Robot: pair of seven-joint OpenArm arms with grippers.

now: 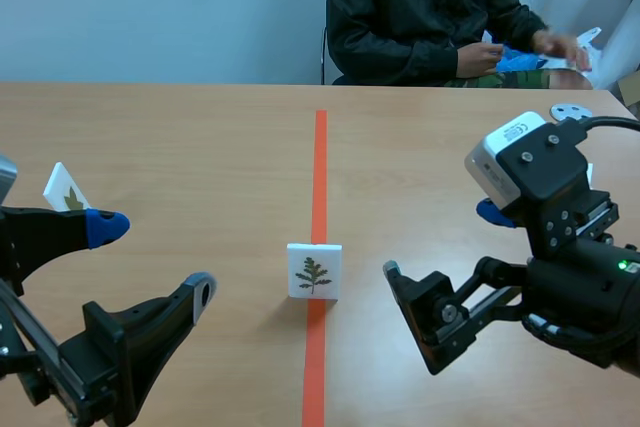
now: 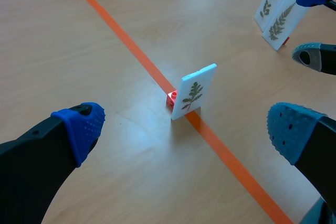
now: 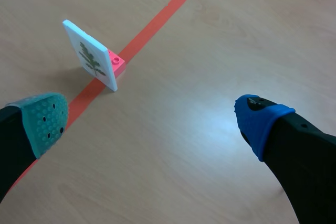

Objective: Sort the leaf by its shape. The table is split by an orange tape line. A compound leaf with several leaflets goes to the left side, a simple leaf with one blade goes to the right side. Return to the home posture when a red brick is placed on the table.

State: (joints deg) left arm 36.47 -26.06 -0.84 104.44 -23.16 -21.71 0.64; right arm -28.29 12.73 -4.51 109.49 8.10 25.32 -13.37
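Note:
A white card (image 1: pixel 314 272) printed with a green leaf of several leaflets stands upright on the orange tape line (image 1: pixel 319 167), held by a small red brick base (image 2: pixel 171 99). My left gripper (image 1: pixel 150 262) hovers open to the card's left, and my right gripper (image 1: pixel 440 242) is open to its right. Neither touches the card. In the left wrist view the card (image 2: pixel 194 92) stands just ahead of the open gripper (image 2: pixel 186 129). From the right wrist view the card (image 3: pixel 89 56) sits ahead of the open gripper (image 3: pixel 152 120), toward its grey-green pad.
A second leaf card (image 1: pixel 68 190) stands on the left side behind my left arm. Two more cards (image 2: pixel 278 14) stand on the right side by my right gripper's fingers (image 2: pixel 315 56). A person (image 1: pixel 430 7) sits across the table, hands busy at the far right.

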